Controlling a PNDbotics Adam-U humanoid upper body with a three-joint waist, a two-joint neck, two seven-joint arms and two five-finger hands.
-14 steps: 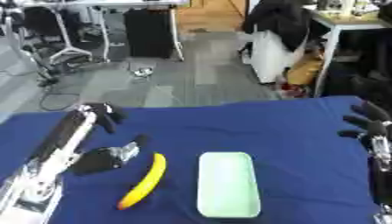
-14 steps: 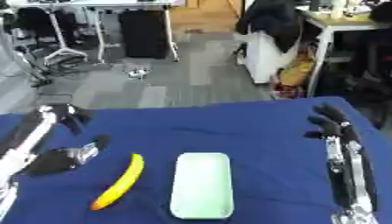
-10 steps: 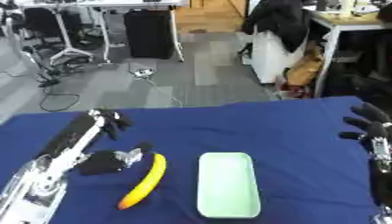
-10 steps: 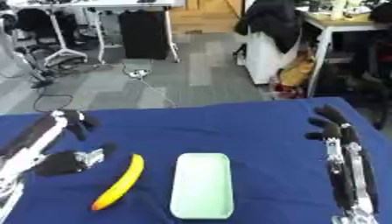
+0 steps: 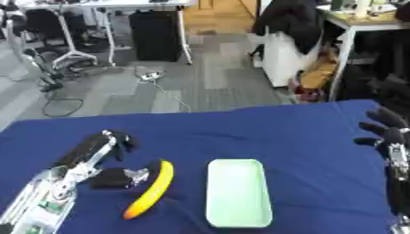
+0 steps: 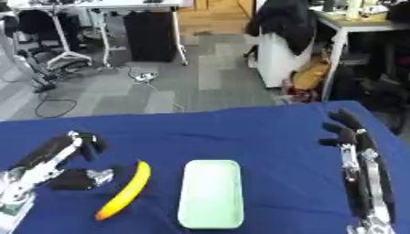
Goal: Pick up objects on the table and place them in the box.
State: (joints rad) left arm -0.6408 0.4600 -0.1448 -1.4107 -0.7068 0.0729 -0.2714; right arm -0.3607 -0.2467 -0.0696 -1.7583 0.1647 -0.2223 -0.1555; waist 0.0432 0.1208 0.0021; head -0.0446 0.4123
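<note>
Two hands over a blue worktop [image 5: 264, 123], seen from the head camera. Left hand [image 5: 112, 142] at the left side of the worktop, forearm entering from the near-left corner, fingers [image 5: 126, 140] curled inward with nothing between them. Dark lower finger of that hand, with a pale metallic end, just near of the other fingers. Yellow banana [image 5: 152, 189] lying on the cloth immediately right of that finger, long axis running from near-left to far-right, brownish tip at the near end, apart from the left hand. Pale green rectangular box [image 5: 236, 192], shallow with rounded corners, flat on the worktop just right of the banana, lengthwise near to far, holding nothing visible. Right hand [image 6: 348, 132] upright along the right edge of the worktop, fingers [image 6: 342, 118] straight and relaxed, pointing away, touching none of the objects and well apart from the box.
</note>
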